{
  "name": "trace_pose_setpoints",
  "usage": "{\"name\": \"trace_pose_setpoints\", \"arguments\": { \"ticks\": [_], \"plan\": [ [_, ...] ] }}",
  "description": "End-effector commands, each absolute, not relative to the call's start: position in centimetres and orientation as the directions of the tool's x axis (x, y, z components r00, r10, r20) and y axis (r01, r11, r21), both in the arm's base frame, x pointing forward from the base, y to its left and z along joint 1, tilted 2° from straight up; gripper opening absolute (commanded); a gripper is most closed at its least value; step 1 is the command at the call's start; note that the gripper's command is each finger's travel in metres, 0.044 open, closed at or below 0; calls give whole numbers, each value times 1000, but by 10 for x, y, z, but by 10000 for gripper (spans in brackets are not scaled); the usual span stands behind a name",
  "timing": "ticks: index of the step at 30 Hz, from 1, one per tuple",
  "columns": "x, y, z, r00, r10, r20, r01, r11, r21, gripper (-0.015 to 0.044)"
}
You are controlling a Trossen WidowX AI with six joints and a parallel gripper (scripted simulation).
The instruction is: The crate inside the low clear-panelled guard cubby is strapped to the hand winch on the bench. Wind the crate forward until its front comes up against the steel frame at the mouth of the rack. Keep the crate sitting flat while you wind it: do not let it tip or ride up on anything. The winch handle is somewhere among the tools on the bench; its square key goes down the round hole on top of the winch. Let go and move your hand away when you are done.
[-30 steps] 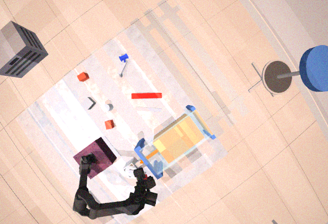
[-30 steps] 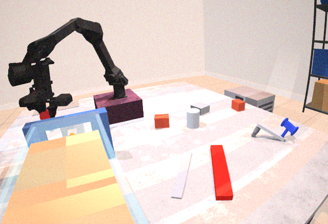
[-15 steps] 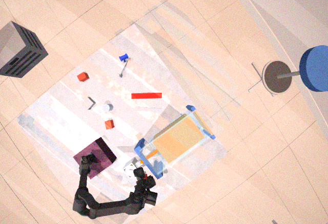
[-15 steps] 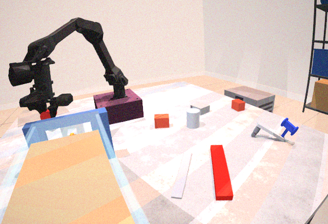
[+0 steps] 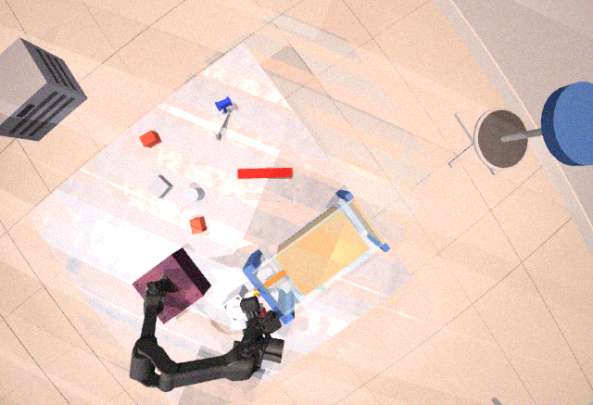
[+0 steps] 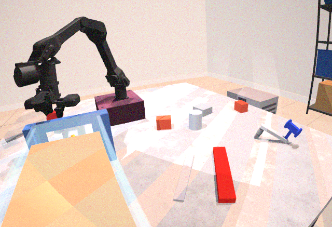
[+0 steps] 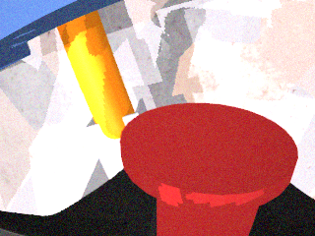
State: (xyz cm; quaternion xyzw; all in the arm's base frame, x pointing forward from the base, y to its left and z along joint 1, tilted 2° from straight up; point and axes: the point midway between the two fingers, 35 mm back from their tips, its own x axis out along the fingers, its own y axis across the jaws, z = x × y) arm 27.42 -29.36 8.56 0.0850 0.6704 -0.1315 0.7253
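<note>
Winding the crate toward the blue frame

The jaws (image 6: pixel 54 109) are clamped on the red handle knob (image 7: pixel 209 151), just in front of the blue frame (image 5: pixel 252 266). The orange strap (image 7: pixel 94 73) runs from there back to the crate (image 5: pixel 321 249), whose front lies short of that frame.

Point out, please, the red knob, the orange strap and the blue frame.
red knob (image 7: pixel 209 147), wrist view, its round top.
orange strap (image 7: pixel 94 69), wrist view, mid-length.
blue frame (image 6: pixel 67 120), exterior view, its top bar.
</note>
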Motion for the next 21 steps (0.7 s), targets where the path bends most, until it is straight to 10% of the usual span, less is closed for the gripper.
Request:
{"name": "trace_pose_setpoints", "arguments": {
  "ticks": [1,21],
  "plan": [
    [280,-273,82,67,-39,-997,288,958,-18,0],
    [283,-248,81,67,-36,-997,287,958,-16,0]
  ]
}}
